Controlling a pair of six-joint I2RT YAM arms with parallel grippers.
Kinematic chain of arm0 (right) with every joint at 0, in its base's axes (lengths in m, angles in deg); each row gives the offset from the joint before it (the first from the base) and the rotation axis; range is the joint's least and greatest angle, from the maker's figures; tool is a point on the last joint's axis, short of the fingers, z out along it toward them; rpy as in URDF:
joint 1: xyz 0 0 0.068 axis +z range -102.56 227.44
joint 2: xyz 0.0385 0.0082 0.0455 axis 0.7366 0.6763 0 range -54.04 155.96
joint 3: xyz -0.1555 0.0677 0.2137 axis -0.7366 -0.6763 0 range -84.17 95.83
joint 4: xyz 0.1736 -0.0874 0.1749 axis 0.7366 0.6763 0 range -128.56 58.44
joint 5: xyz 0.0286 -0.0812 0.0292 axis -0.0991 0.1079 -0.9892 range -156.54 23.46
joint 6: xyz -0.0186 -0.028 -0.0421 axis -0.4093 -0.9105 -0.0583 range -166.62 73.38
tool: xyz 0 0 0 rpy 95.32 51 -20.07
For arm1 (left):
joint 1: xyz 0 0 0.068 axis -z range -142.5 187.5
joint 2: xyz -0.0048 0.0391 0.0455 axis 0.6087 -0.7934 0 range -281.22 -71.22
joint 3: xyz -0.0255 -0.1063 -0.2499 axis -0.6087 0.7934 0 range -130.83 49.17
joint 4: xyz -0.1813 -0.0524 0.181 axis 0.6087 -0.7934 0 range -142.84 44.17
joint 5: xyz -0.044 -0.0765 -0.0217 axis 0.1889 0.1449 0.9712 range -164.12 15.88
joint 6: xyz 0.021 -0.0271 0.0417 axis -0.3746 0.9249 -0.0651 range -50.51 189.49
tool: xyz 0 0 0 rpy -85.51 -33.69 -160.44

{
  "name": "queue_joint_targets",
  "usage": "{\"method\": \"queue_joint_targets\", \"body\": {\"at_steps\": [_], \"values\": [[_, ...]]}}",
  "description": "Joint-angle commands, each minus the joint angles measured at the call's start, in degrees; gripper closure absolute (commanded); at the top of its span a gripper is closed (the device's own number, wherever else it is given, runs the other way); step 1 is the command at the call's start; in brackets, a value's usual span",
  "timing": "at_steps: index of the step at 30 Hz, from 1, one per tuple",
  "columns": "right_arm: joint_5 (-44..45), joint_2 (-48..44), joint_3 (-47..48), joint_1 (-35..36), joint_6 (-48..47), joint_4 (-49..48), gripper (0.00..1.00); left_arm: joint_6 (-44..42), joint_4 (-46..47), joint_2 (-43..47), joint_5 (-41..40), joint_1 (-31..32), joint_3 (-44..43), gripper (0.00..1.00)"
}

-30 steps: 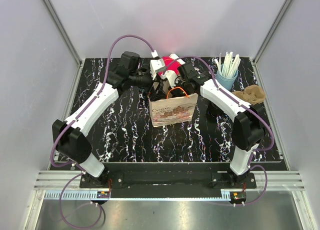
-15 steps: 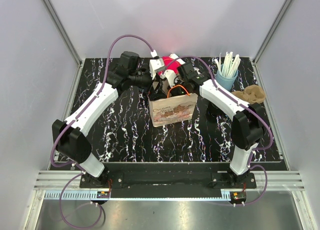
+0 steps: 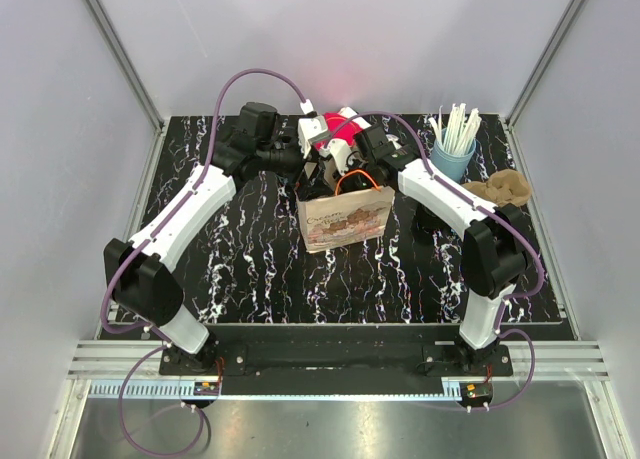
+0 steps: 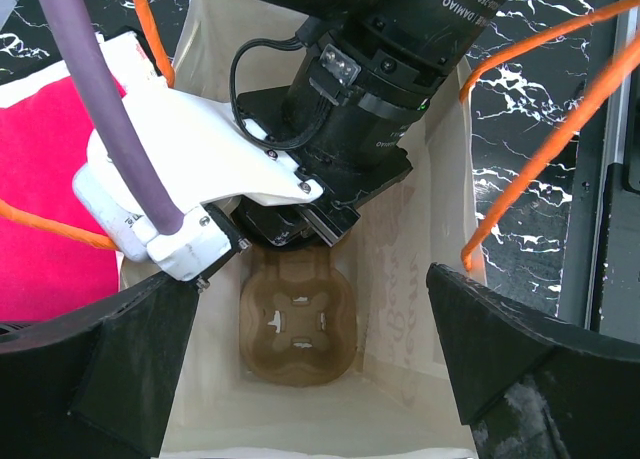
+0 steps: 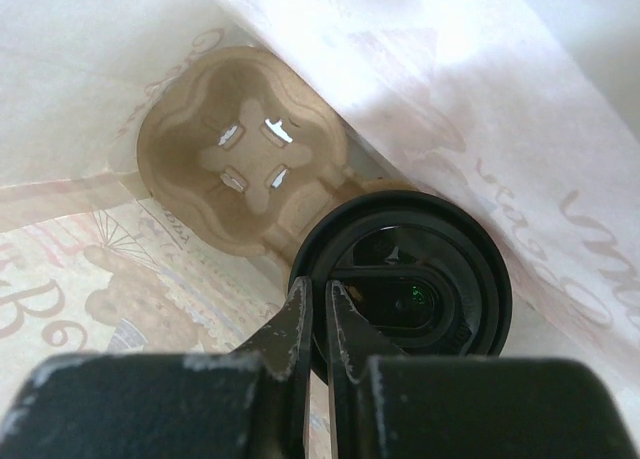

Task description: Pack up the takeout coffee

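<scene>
Right gripper (image 5: 318, 294), lower centre: jaws closed on rim of black cup lid (image 5: 455, 254) inside paper bag (image 5: 450, 79); cup carrier (image 5: 240, 149) upper left. Left gripper (image 4: 312, 277): jaws spread wide.

This is a robotics lab test cell, no doubt about it. Plain pale panel walls (image 3: 60, 129) box in the bench on three sides, held by aluminium frame posts (image 3: 120, 54). Two white-and-black arms, the left arm (image 3: 190, 214) and the right arm (image 3: 450, 204), are bolted to a metal rail (image 3: 330, 359) at the near edge, with purple cables (image 3: 250, 77) looping over them. On the black marble-patterned tabletop (image 3: 260, 269) sit café props: a paper bag (image 3: 343, 222), a blue cup of straws (image 3: 452, 157) and a black-lidded cup (image 5: 440, 269).
</scene>
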Motion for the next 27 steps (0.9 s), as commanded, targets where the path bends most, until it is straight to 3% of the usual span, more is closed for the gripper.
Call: {"method": "queue_joint_targets", "body": {"at_steps": [1, 27], "values": [[1.2, 3.4, -2.6, 0.2, -1.0, 5.2, 1.0, -0.7, 1.9, 3.1, 2.4, -0.1, -0.7, 0.01], [0.6, 3.8, -3.1, 0.1, -1.1, 5.3, 1.0, -0.6, 1.8, 3.0, 2.5, -0.1, -1.2, 0.01]]}}
